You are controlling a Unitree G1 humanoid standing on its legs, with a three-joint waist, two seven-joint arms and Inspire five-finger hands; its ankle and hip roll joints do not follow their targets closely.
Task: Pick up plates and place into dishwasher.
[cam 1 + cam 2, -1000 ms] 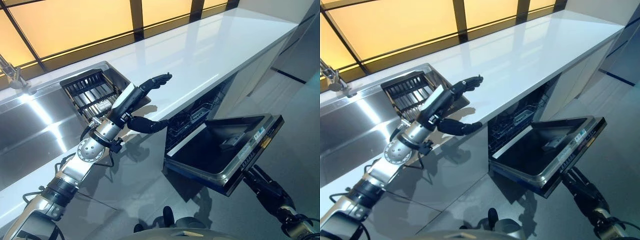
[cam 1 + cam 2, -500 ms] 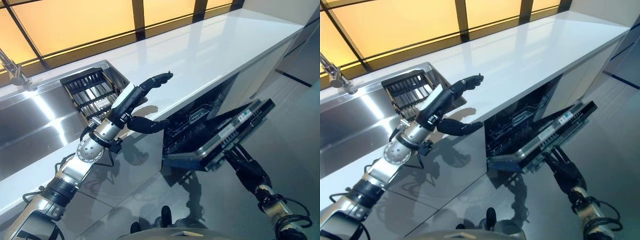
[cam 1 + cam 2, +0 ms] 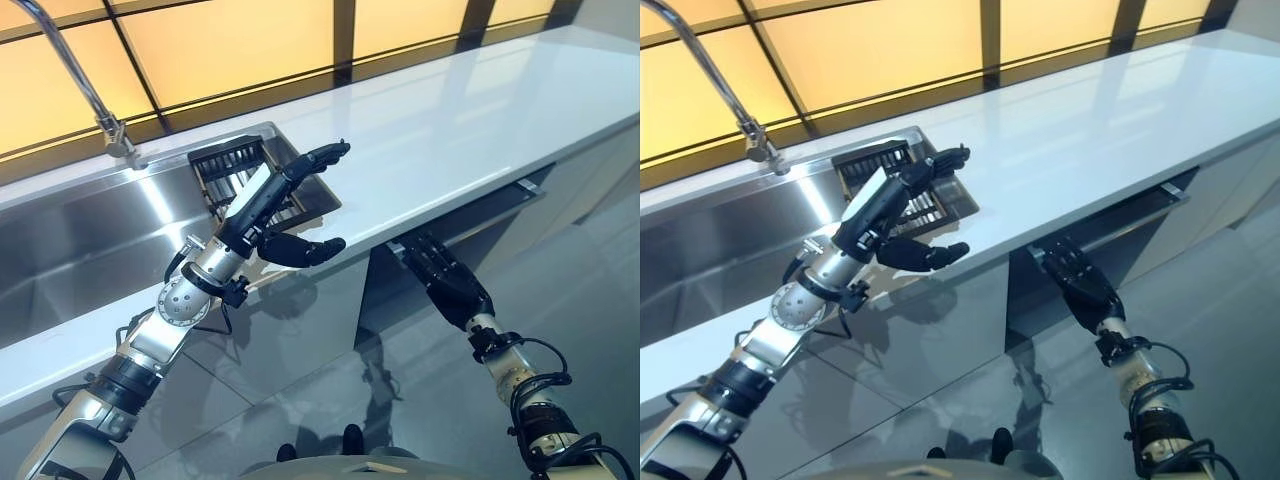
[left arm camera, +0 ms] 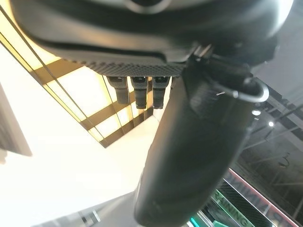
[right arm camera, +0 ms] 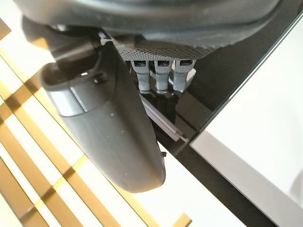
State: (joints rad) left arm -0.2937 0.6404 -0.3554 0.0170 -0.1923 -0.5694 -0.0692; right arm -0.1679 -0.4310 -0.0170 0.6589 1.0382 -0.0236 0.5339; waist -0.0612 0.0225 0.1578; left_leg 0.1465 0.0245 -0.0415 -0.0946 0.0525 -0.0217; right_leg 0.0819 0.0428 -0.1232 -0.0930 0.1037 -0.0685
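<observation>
The dishwasher door [image 3: 1130, 216] stands almost upright under the white counter [image 3: 450, 110], leaving a narrow dark gap at its top edge. My right hand [image 3: 445, 280] lies flat against the door's left part, fingers straight and spread, so it is open. In the right wrist view its fingers [image 5: 161, 75] point at the door's top strip. My left hand [image 3: 258, 205] hovers open above the counter's front edge beside the sink, fingers stretched and thumb out, holding nothing. The left wrist view also shows its fingers [image 4: 137, 94] straight.
A steel sink [image 3: 70, 240] lies at the left with a tall curved faucet [image 3: 80, 75] behind it. A dark dish rack [image 3: 235, 170] sits in the sink's right end, just behind my left hand. Glossy cabinet fronts [image 3: 290, 350] run below the counter.
The dishwasher door has swung up from lying open to nearly closed, with my right hand following it upward. The view has shifted to the left. My left hand has kept its pose.
</observation>
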